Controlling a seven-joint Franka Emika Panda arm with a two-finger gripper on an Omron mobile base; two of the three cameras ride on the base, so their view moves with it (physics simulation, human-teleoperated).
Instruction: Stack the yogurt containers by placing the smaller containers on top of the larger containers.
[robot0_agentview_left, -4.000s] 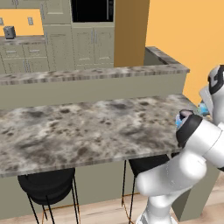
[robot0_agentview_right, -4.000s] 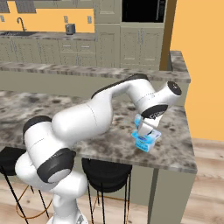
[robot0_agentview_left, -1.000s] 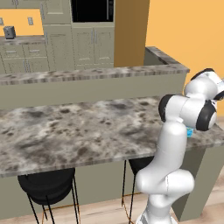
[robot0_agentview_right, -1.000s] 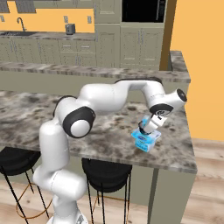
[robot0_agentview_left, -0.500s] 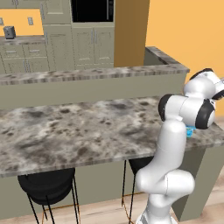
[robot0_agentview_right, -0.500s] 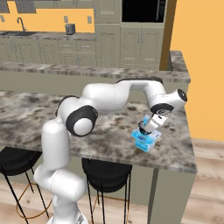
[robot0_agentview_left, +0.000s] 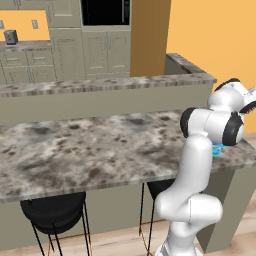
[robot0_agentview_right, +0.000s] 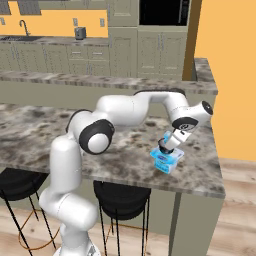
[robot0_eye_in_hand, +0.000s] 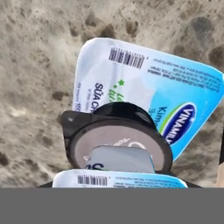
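Tool (robot0_agentview_right: 165, 145) closed on small blue-labelled tub (robot0_eye_in_hand: 116, 140).

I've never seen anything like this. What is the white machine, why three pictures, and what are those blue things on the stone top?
The white machine is a robot arm on a wheeled base, in a computer-drawn kitchen. Two pictures come from cameras on the base, behind the arm to its left and right. The third comes from a camera on its hand, looking down along the fingers. On the marbled counter lies a large light-blue yogurt tub, near the counter's end. A dark round cup sits over it. Closest to the camera is a smaller blue-labelled tub. The hand is shut on this smaller tub.
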